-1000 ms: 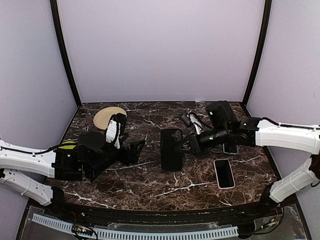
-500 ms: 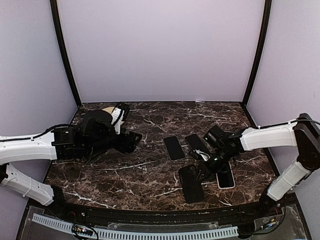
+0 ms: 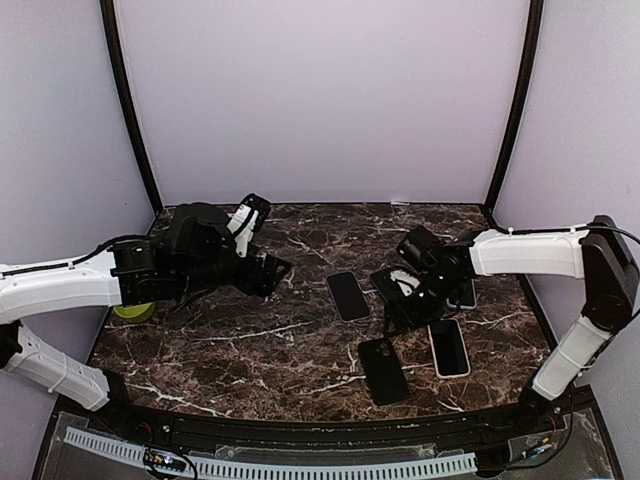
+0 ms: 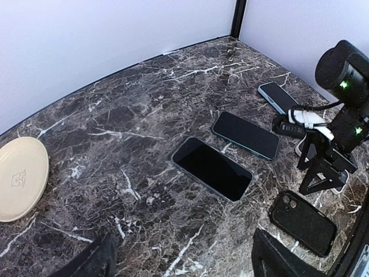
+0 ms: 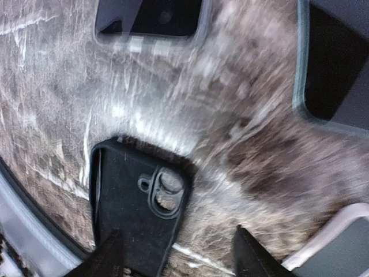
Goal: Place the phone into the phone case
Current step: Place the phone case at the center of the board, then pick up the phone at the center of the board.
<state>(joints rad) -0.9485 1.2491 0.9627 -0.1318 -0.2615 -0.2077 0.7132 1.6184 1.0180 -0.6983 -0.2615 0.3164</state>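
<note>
Seen from above, the phone case [image 3: 382, 370] lies flat on the marble table [image 3: 300, 350] close to the front edge, and neither arm has hold of it. The right gripper [image 3: 398, 312] hangs just behind it with its jaws parted and empty, and its arm hides much of what lies beyond. A dark phone [image 3: 347, 296] lies face up in the open middle, and a white-edged phone [image 3: 450, 347] sits just right of the case. The left gripper [image 3: 268, 272] is well apart on the left, spread wide around nothing. In the left wrist view its fingers [image 4: 92, 262] frame bare marble. Beyond them the dark phone, a second phone [image 4: 246, 134] and a third phone [image 4: 278, 97] run in a row toward the back right corner. A cream plate [image 4: 20, 170] is cut off at the left edge. The right wrist view is blurred. The case, camera cut-out up, lies below and between the open fingertips [image 5: 106, 259], and the frame edges cut off the phones around it.
</note>
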